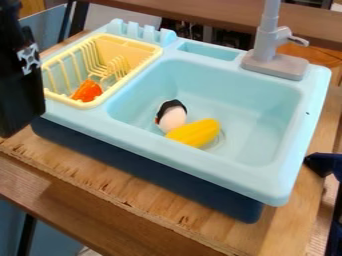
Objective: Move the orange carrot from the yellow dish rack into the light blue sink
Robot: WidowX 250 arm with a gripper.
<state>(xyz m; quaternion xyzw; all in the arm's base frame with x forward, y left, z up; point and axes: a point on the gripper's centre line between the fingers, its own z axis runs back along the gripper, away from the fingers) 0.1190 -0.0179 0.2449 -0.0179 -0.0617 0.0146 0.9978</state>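
Camera view: black gripper (20, 80) at the left edge (spread or pressed together, I cannot tell), near a yellow rack (83, 104) holding an orange toy (87, 91). Yellow toy (196, 133) and black-topped pale toy (173, 119) lie in the sink (257, 105).

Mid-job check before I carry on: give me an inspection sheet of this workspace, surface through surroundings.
Surface: bare wooden tabletop in front of the light-blue toy sink.
Job's things: yellow toy lies in the basin against a white toy with a black end; orange piece sits in the yellow rack.
Clutter: dark object at the right edge, too cut off to identify.
Gripper: black robot arm at the left edge, near the rack; whether it holds anything cannot be told.
Cables: nothing seen.
Surroundings: grey faucet at the sink's back; wooden ledge behind.
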